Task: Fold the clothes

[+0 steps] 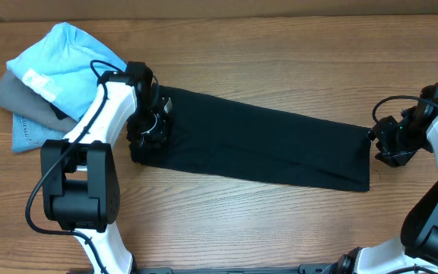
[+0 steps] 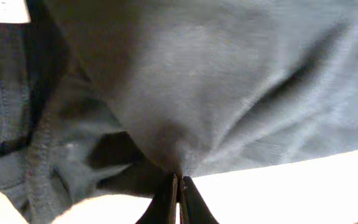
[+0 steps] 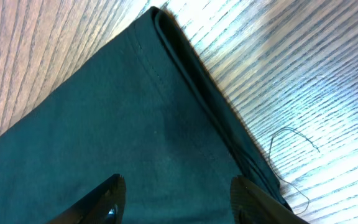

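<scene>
The clothes (image 1: pixel 265 144), a black T-shirt, lie as a long folded strip slanting across the table. My left gripper (image 1: pixel 149 125) sits on the strip's left end. In the left wrist view its jaws (image 2: pixel 179 182) are shut, pinching the dark fabric (image 2: pixel 197 81), whose creases run into the tips. My right gripper (image 1: pixel 382 144) is at the strip's right end. In the right wrist view it (image 3: pixel 179 186) stands open over the hemmed corner of the shirt (image 3: pixel 104 137), with one finger (image 3: pixel 114 190) on each side and nothing held.
A light blue shirt (image 1: pixel 67 61) lies on a grey garment (image 1: pixel 17 95) and a denim piece (image 1: pixel 29 133) at the back left, just beyond the left arm. A loose thread (image 3: pixel 291 140) trails from the shirt's corner onto the wooden table (image 1: pixel 280 61).
</scene>
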`<state>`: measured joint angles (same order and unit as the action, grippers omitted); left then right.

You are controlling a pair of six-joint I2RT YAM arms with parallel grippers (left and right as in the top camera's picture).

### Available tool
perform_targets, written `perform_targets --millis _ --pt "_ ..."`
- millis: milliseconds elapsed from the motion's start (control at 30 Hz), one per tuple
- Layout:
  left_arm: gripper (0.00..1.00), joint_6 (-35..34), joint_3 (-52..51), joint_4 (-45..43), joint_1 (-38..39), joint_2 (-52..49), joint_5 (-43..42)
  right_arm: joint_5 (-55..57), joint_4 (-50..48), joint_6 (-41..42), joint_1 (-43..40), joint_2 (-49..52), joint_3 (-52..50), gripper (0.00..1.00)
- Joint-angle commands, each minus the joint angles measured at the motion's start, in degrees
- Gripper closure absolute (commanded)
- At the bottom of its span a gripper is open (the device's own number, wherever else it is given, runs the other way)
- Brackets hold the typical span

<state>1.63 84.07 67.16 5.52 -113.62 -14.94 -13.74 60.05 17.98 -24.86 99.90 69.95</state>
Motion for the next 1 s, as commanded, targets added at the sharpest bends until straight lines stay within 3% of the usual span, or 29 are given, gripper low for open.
perform_targets --millis 0,467,767,800,867,967 --pt "0.96 1.66 5.81 2.69 -0.26 0.83 -3.76 -0.52 -0.17 -0.44 -0.07 -1.84 -0.31 0.43" --pt "0.96 2.27 9.73 8.81 0.68 0.83 -5.77 -0.52 -0.39 -0.44 -0.07 -1.86 -0.31 0.42" --pt "0.96 1.99 9.70 9.73 0.87 0.83 6.75 -0.52 -0.63 -0.44 -0.07 -1.86 -0.31 0.42" --pt "0.94 1.90 9.70 9.51 0.87 0.83 7.74 -0.52 -0.63 -0.44 -0.07 -1.86 -0.31 0.42" --pt "0.75 0.61 9.70 8.98 0.87 0.83 10.34 -0.55 -0.61 -0.44 -0.07 -1.84 -0.31 0.43" --pt "0.53 -0.83 9.70 7.63 0.87 0.83 12.50 -0.55 -0.59 -0.44 -0.07 -1.86 -0.31 0.42"
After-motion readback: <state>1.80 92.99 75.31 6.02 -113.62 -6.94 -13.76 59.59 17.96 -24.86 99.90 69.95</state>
